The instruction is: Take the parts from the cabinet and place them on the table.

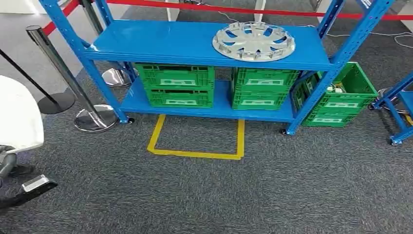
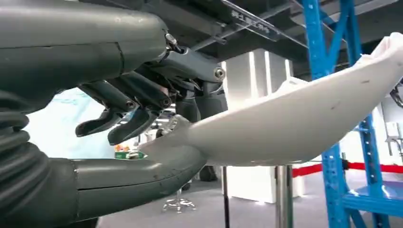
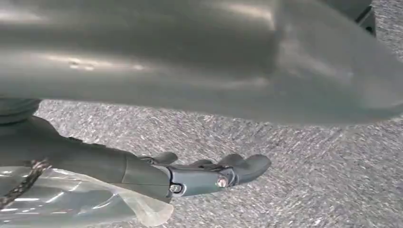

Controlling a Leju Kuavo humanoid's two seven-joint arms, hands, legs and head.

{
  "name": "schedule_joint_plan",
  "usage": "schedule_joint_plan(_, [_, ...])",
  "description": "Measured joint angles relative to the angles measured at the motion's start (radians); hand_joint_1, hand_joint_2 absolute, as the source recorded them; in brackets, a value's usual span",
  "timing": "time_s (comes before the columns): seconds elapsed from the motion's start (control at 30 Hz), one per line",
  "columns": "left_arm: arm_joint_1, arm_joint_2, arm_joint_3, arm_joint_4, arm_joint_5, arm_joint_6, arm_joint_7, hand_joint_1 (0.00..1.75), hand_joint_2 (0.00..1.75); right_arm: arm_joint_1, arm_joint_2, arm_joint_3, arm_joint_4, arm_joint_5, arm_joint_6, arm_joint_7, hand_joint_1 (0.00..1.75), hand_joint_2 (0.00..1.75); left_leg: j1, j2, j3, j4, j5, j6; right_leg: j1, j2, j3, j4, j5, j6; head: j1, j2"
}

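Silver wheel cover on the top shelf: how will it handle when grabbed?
The wheel cover looks thin and full of cutouts, so probably light and a bit flexible. It lies flat on the smooth blue shelf, so it would likely slide, not roll.

A: White part (image 1: 17, 114), head view — cut by the left edge; full shape unreadable.
B: Green crate (image 1: 341, 97) beside the rack's right post?
A: Small contents, too small to name.
B: Right hand (image 3: 209, 173)?
A: Fingers open above the carpet; it holds nothing.
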Motion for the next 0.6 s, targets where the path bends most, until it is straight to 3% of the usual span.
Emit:
schedule_joint_plan(0.03, [-0.001,0.000,0.000,0.000,0.001,0.000,0.000,1.75,1.75,0.002,0.000,0.000,0.001,0.000,0.000,0.001,0.00,0.00,-0.002,0.000,-0.009,0.000,0.009,0.010,-0.001,0.001,-0.003,-0.002,0.010,0.009,0.000,0.000])
schedule_joint_plan(0.07, [-0.002,-0.001,-0.002,0.000,0.002,0.000,0.000,1.75,1.75,0.003,0.000,0.000,0.002,0.000,0.000,0.001,0.00,0.00,0.007,0.006,-0.021,-0.008,0.024,0.022,-0.005,0.006,-0.014,0.001,0.007,0.014,0.000,0.000])
schedule_joint_plan(0.1, [-0.007,-0.001,-0.005,0.000,0.002,-0.001,0.000,1.75,1.75,0.003,0.001,0.000,0.002,0.000,0.000,0.002,0.00,0.00,0.003,0.010,-0.038,-0.006,0.037,0.032,-0.006,0.006,-0.027,0.020,-0.044,0.018,0.001,0.000])
schedule_joint_plan(0.17, [-0.007,-0.001,-0.010,0.000,0.003,-0.001,0.000,1.75,1.75,0.004,0.001,0.000,0.003,0.002,0.002,0.003,0.00,0.00,0.000,0.011,-0.070,-0.006,0.066,0.042,-0.007,0.007,-0.058,0.145,-0.180,0.024,0.006,0.000])
schedule_joint_plan(0.2, [-0.007,-0.001,-0.012,0.000,0.005,-0.001,0.000,1.75,1.75,0.003,0.001,0.000,0.003,0.004,0.002,0.003,0.00,0.00,-0.002,0.011,-0.087,-0.005,0.080,0.043,-0.007,0.007,-0.070,0.221,-0.220,0.026,0.006,0.000])
schedule_joint_plan(0.23, [-0.008,-0.001,-0.015,0.000,0.006,-0.002,0.000,1.75,1.75,0.003,0.001,0.000,0.003,0.005,0.002,0.003,0.00,0.00,-0.003,0.011,-0.107,-0.004,0.094,0.044,-0.007,0.006,-0.076,0.284,-0.233,0.027,0.007,0.000])
schedule_joint_plan(0.27, [-0.008,-0.001,-0.017,0.000,0.009,-0.003,0.000,1.75,1.75,0.003,0.001,-0.001,0.003,0.006,0.001,0.003,0.00,0.00,-0.005,0.011,-0.125,-0.003,0.108,0.043,-0.007,0.007,-0.065,0.307,-0.212,0.026,0.006,0.000])
schedule_joint_plan(0.3, [-0.008,-0.002,-0.018,0.000,0.009,-0.003,0.000,1.75,1.75,0.004,0.001,-0.002,0.003,0.006,0.001,0.005,0.00,0.00,-0.007,0.011,-0.141,-0.003,0.120,0.042,-0.006,0.007,-0.038,0.293,-0.176,0.024,0.006,0.000])
schedule_joint_plan(0.33, [-0.008,-0.002,-0.018,0.000,0.009,-0.003,0.000,1.75,1.75,0.004,0.001,-0.002,0.003,0.009,0.001,0.006,0.00,0.00,-0.009,0.011,-0.158,-0.003,0.134,0.040,-0.006,0.007,0.012,0.240,-0.129,0.019,0.006,0.000])
schedule_joint_plan(0.37, [-0.008,-0.002,-0.018,0.000,0.010,-0.003,0.000,1.75,1.75,0.003,0.001,-0.007,0.003,0.010,0.001,0.008,0.00,0.00,-0.011,0.011,-0.171,-0.003,0.148,0.038,-0.002,0.007,0.076,0.159,-0.105,0.009,0.006,0.000])
schedule_joint_plan(0.4, [-0.009,-0.002,-0.018,0.000,0.011,-0.003,0.000,1.75,1.75,0.001,0.000,-0.012,0.003,0.010,0.001,0.008,0.00,0.00,-0.009,0.011,-0.176,-0.002,0.159,0.036,0.003,0.009,0.154,0.057,-0.121,-0.005,0.005,0.000])
schedule_joint_plan(0.43, [-0.010,-0.002,-0.018,0.000,0.012,-0.003,0.000,1.75,1.75,0.001,0.000,-0.019,0.003,0.012,0.000,0.008,0.00,0.00,-0.014,0.010,-0.182,0.001,0.168,0.029,0.012,0.007,0.232,-0.049,-0.139,-0.009,0.008,0.000])
schedule_joint_plan(0.47, [-0.010,-0.002,-0.018,0.000,0.012,-0.003,0.000,1.75,1.75,-0.002,0.000,-0.021,0.003,0.012,0.000,0.010,0.00,0.00,-0.014,0.013,-0.187,0.000,0.183,0.024,0.008,0.006,0.246,-0.090,-0.158,-0.009,0.006,0.000])
schedule_joint_plan(0.53, [-0.014,-0.002,-0.018,0.000,0.014,-0.004,0.000,1.75,1.75,0.000,0.000,-0.022,0.003,0.012,-0.001,0.010,0.00,0.00,-0.010,0.013,-0.197,-0.009,0.212,0.013,0.014,0.007,0.223,-0.082,-0.147,-0.015,0.007,0.000])
schedule_joint_plan(0.57, [-0.012,-0.001,-0.019,0.000,0.015,-0.004,0.000,1.75,1.75,0.004,0.000,-0.022,0.003,0.012,-0.001,0.010,0.00,0.00,-0.010,0.011,-0.202,-0.012,0.218,0.006,0.008,0.004,0.212,-0.087,-0.127,-0.023,0.007,0.000])
schedule_joint_plan(0.6, [-0.010,-0.001,-0.019,0.000,0.014,-0.004,0.000,1.75,1.75,0.005,0.000,-0.022,0.003,0.012,0.000,0.010,0.00,0.00,-0.007,0.010,-0.209,0.004,0.173,0.000,0.007,-0.002,0.198,-0.086,-0.115,-0.030,0.005,0.000])
